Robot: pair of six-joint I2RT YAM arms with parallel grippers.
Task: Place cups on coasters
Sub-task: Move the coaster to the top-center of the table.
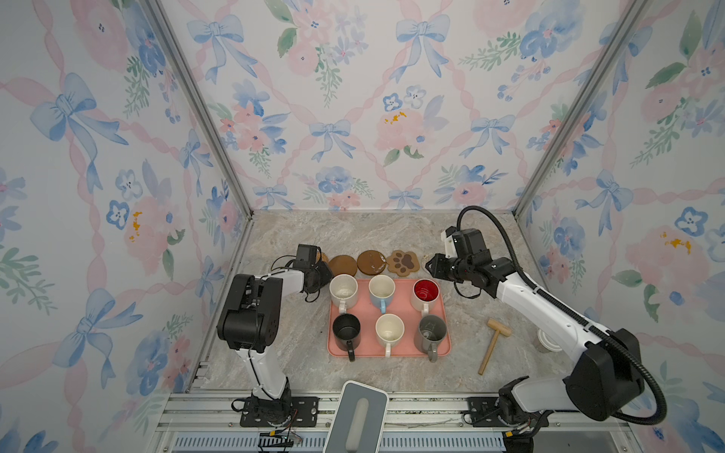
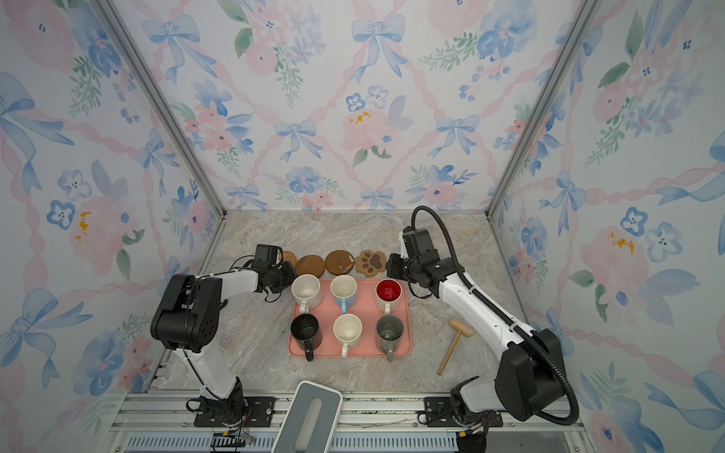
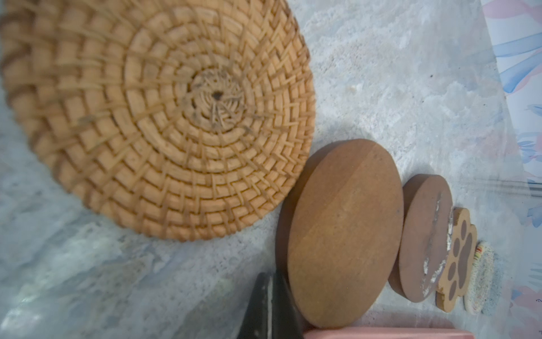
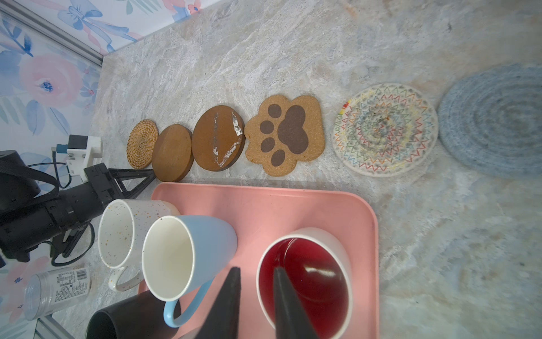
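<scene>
Well, right fingers [image 4: 230, 296], slightly apart, hover over white red-lined ceramic mug [image 4: 316, 264] on pink plastic tray [image 4: 293, 205]; left fingers [image 3: 264, 308] together. Straddle rim, clamp firmly, lift straight, target cream round woven coaster [image 4: 384, 129] behind tray.

Mugs [image 1: 390, 292]: six. Coasters [image 4: 286, 133]: six. Pink tray [image 1: 404, 310]: one. Wooden mallet [image 1: 490, 347]: one. Clear plastic jar [image 4: 58, 290]: one.

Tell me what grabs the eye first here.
A pink tray in the middle holds six mugs in two rows; the red-lined mug stands out at its far right corner. Behind the tray lies a row of coasters, the paw-print coaster among them.
</scene>
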